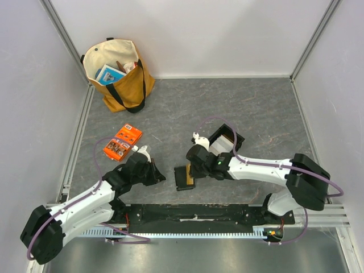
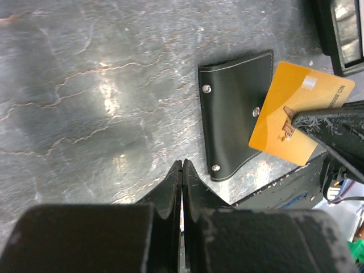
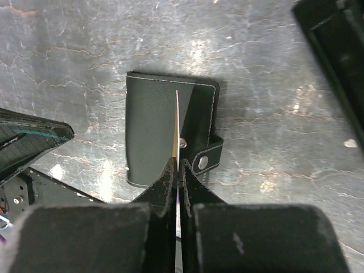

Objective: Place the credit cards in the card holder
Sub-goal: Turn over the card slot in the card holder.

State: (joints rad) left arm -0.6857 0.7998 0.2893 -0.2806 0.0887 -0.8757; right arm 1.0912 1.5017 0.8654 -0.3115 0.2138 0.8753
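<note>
Right hand [image 3: 178, 166], clamped shut on an orange credit card [image 2: 296, 111], holds it over the black card holder [image 2: 233, 116] lying on the bench [image 2: 85, 85]. Left hand [image 2: 182, 170], closed on nothing, sits near the holder. From above, the right arm [image 1: 261, 166] hides part of the card; the card's print is too blurred to read.

Top view: high above the near edge, looking down on the whole table [image 1: 256, 102]. Wrist views: close, steeply downward, from opposite sides; both show the card holder [image 2: 233, 114] and orange credit card [image 2: 301, 114].
</note>
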